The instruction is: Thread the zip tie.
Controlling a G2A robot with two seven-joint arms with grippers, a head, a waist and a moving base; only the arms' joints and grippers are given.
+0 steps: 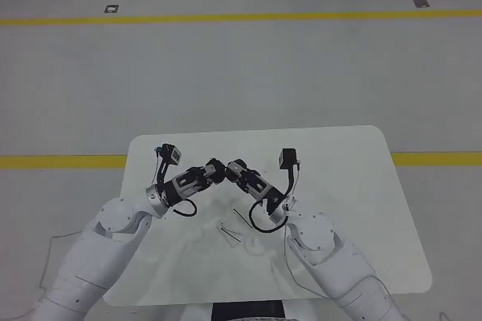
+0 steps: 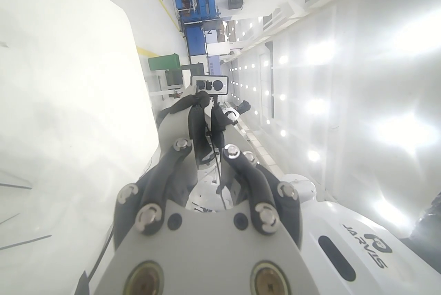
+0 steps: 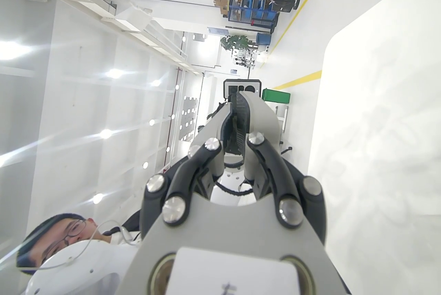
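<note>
While both arms meet tip to tip above the middle of the worktop (image 1: 345, 152), the left gripper (image 1: 214, 169) and the right gripper (image 1: 231, 168) almost touch each other. In the left wrist view the left gripper's fingers (image 2: 194, 131) are drawn close upon a thin black zip tie (image 2: 217, 155). The tie runs from the tips back toward the palm and is held up off the worktop. In the right wrist view the right gripper's fingers (image 3: 241, 117) are pressed together at the tips; what they pinch, I cannot tell. The top view adds a few loose zip ties (image 1: 229, 232), lying flat on the worktop nearer to its edge on the robot's side, apart from both grippers.
</note>
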